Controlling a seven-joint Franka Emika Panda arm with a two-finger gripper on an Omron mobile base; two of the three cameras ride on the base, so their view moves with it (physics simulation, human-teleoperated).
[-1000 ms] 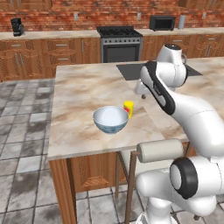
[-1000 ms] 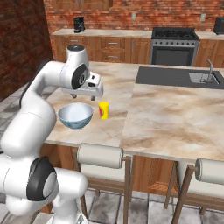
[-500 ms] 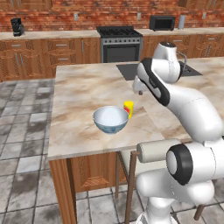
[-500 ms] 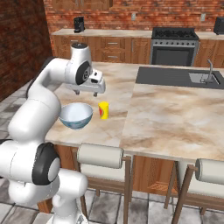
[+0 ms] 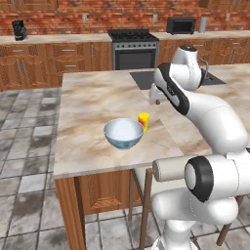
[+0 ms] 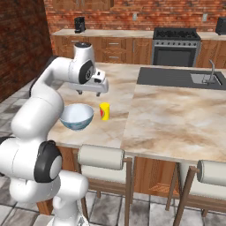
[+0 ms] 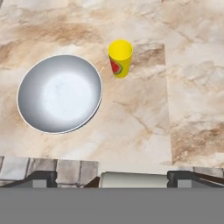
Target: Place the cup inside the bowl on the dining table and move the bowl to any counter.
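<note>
The cup stands upright just beside the bowl, to its right, not touching it, near the front edge of the dining table. It looks light, rigid and smooth-walled, so it may slip or tip; grasp across mid-body. The gripper hovers above, jaws fully apart and empty. Bar stools stand below.

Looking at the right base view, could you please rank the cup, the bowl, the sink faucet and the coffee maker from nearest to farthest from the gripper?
From the gripper:
1. Cup, just below it on the dining table.
2. Bowl, lower left, beside the cup.
3. Sink faucet, far right.
4. Coffee maker, back counter.
</note>
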